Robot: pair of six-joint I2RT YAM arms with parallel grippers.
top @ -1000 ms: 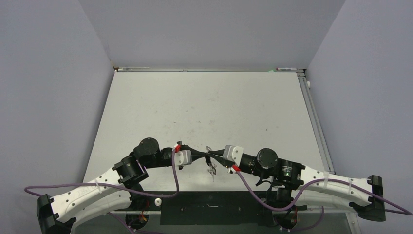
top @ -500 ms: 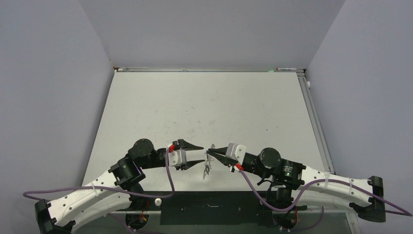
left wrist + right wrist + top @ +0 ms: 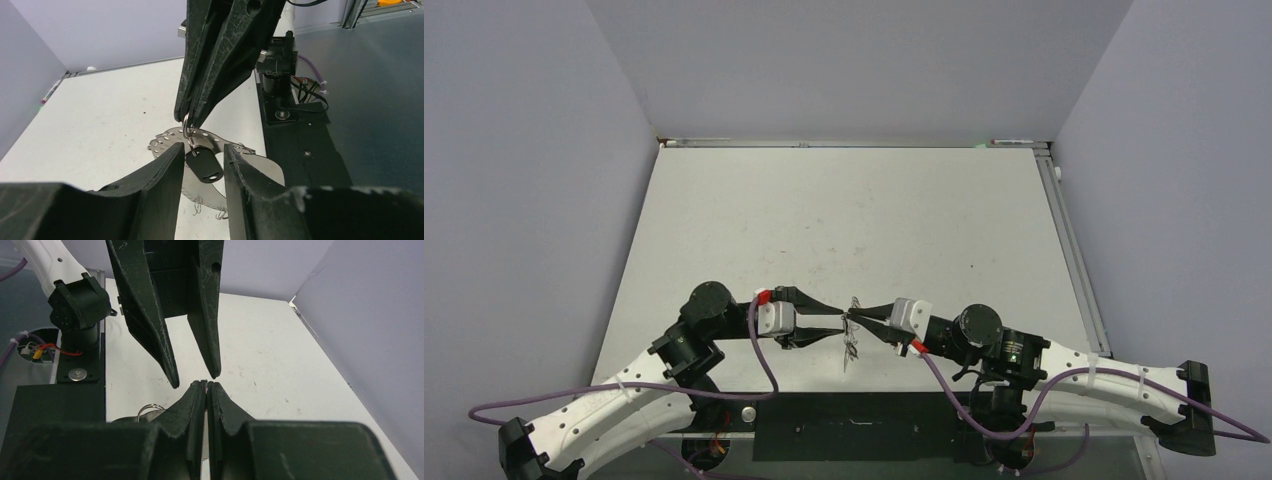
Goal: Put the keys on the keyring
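Note:
My right gripper (image 3: 856,316) is shut on the rim of the keyring (image 3: 852,348), which hangs below it over the near part of the table. In the left wrist view the keyring (image 3: 170,140) is a thin silvery hoop with small holes and wire loops. One of the keys (image 3: 204,166), black-headed, dangles from a small ring under the right fingertips (image 3: 192,107). My left gripper (image 3: 204,148) is open, a finger on each side of that key's head with small gaps. In the right wrist view the shut right gripper (image 3: 206,385) faces the open left fingers (image 3: 165,360).
The white table (image 3: 844,220) stretches to the back between grey-violet walls. A black base plate (image 3: 854,425) lies along the near edge between the arm mounts. Purple cables (image 3: 769,375) loop beside both arms. The right arm's base (image 3: 280,80) stands to the right of the keyring.
My left gripper, shut against the right fingertips a second ago, opened and drew back left, then came in again around the hanging key, a little narrower. The right gripper stayed shut.

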